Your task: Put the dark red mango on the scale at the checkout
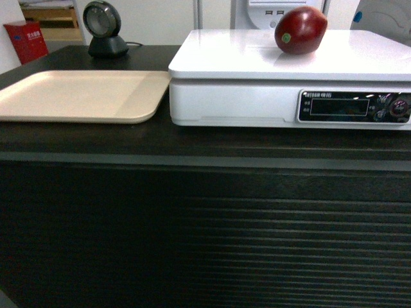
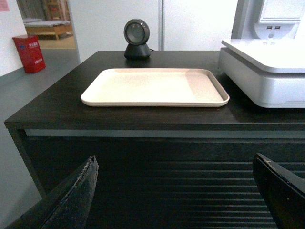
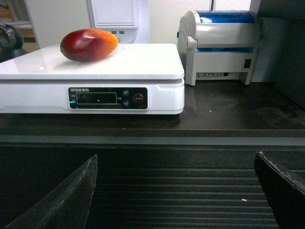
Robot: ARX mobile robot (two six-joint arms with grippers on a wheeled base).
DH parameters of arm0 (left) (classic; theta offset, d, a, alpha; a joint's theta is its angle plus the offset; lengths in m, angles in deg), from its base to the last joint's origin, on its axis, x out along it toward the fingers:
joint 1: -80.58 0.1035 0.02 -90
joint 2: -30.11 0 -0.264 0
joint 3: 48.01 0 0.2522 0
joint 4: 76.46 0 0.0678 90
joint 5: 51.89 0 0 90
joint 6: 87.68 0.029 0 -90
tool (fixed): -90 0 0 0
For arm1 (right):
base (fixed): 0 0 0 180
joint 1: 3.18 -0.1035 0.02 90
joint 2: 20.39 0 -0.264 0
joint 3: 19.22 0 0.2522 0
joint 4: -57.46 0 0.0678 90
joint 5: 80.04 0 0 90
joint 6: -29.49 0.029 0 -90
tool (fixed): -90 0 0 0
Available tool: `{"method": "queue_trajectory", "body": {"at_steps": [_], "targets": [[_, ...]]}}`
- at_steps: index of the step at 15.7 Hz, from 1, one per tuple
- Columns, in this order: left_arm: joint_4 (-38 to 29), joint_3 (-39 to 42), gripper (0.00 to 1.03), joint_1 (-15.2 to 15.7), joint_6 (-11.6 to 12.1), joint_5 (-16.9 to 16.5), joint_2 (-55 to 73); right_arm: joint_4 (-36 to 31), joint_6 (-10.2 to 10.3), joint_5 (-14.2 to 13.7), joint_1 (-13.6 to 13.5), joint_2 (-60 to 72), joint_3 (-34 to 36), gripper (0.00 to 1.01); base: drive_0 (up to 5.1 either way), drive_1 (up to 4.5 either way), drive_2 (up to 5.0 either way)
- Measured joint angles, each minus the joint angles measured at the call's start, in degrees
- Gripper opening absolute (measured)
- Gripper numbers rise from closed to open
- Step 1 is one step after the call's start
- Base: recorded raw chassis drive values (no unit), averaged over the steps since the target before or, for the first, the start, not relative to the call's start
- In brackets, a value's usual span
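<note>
The dark red mango (image 1: 300, 29) lies on the flat white top of the scale (image 1: 257, 96), with nothing holding it. From the right wrist the mango (image 3: 88, 45) rests toward the scale's (image 3: 157, 90) far left, its orange end pointing right. The scale stands on the dark checkout (image 1: 205, 218) counter. My left gripper (image 2: 174, 164) is open below the counter edge, facing the ribbed front, empty. Likewise my right gripper (image 3: 176, 164) hangs open and empty in front of the ribbed panel, below the scale. Neither gripper shows in the head view.
An empty beige tray (image 1: 38, 102) lies left of the scale. A round black scanner (image 1: 103, 29) stands at the back left. A white receipt printer (image 3: 219, 45) sits right of the scale. A red box (image 2: 28, 53) stands on the floor at left.
</note>
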Motion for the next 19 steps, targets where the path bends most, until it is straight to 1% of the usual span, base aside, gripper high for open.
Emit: {"method": "queue_trajectory", "body": {"at_steps": [19], "targets": [[0.28,0.0,0.98,0.0,0.09,-0.11,0.0,0.33,0.02,-0.04,0.0,0.0,0.0,0.98,0.0,0.0,0.0]]}}
